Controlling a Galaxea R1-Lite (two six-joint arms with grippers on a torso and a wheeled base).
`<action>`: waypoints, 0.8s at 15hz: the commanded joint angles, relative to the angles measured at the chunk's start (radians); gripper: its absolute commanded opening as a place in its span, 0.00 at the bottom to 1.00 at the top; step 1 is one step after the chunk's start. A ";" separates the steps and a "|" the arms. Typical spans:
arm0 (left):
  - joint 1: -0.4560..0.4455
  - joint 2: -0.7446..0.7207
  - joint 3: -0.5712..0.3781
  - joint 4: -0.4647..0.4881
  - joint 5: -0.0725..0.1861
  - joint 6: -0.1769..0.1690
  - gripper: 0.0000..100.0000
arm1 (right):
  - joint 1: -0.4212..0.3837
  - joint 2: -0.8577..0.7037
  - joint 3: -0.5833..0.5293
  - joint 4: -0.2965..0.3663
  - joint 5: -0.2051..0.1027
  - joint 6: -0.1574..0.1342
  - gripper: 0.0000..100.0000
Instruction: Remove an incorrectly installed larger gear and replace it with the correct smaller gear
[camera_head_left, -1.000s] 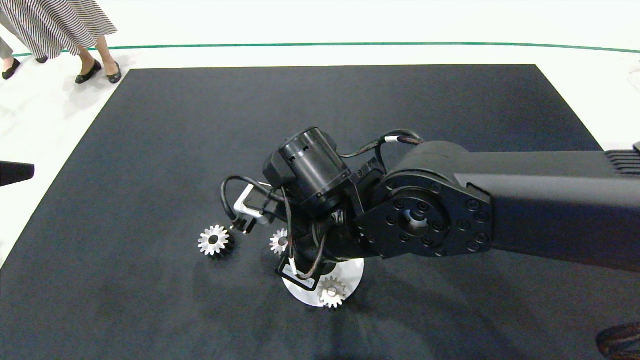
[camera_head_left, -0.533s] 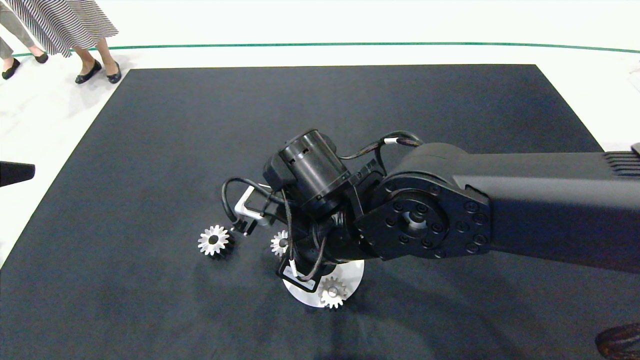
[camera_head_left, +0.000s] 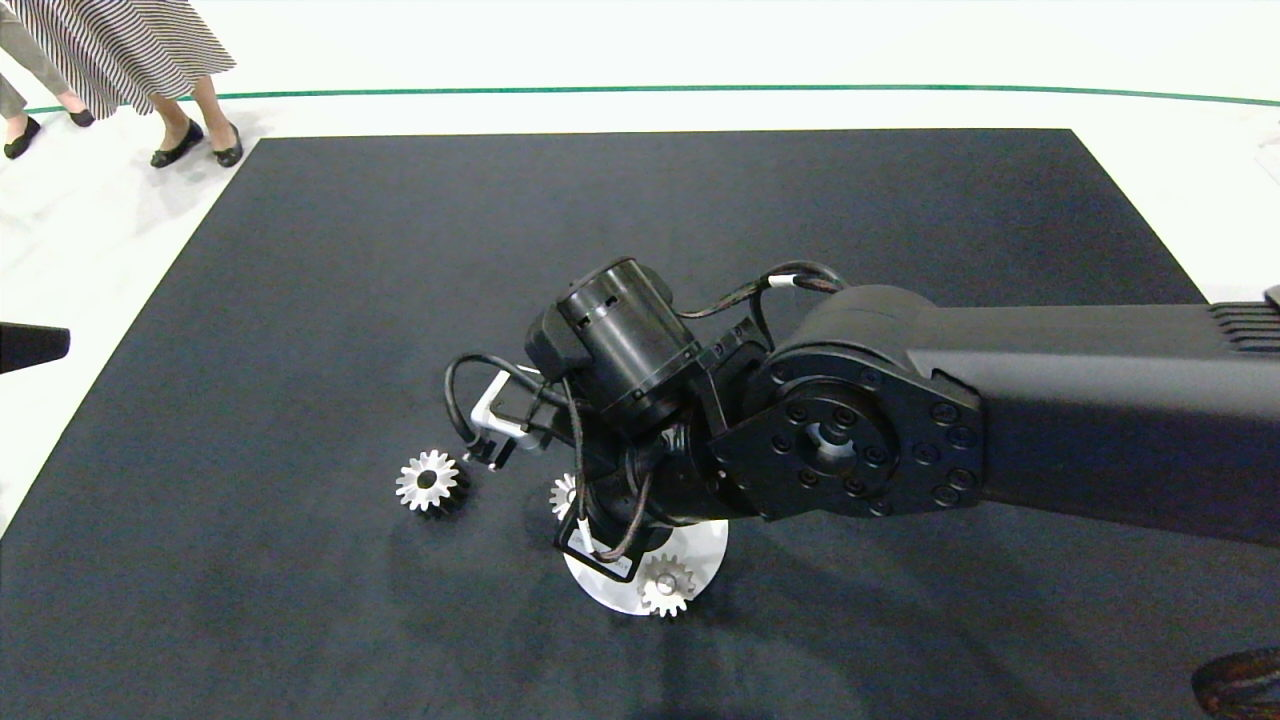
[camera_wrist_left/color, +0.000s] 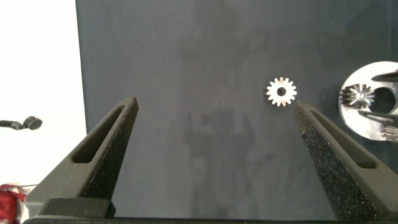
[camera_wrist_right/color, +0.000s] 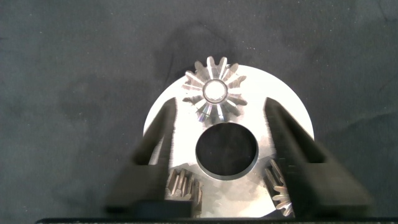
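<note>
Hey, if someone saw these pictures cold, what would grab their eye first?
The big dark right arm reaching in over the dark mat dominates the head view. Its right gripper hangs open over a round silver plate, straddling a small gear mounted beside the plate's dark centre hole. Off to the side, the larger gear lies alone on the mat, between the open left gripper's fingers in its wrist view.

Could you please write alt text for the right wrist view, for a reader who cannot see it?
The right gripper hangs open over a round silver plate on a dark mat, its jaws either side of a small bevel gear and a large round hole. Two more gears show partly near the fingers.
</note>
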 joint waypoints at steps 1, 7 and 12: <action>0.000 0.000 0.000 0.005 0.002 0.000 1.00 | 0.001 -0.001 0.001 0.003 0.000 -0.001 1.00; 0.006 0.009 -0.001 -0.046 0.000 -0.013 1.00 | -0.031 -0.135 0.055 0.006 -0.020 0.031 1.00; 0.020 0.002 0.031 -0.086 0.002 -0.085 1.00 | -0.063 -0.353 0.224 -0.015 -0.134 0.191 1.00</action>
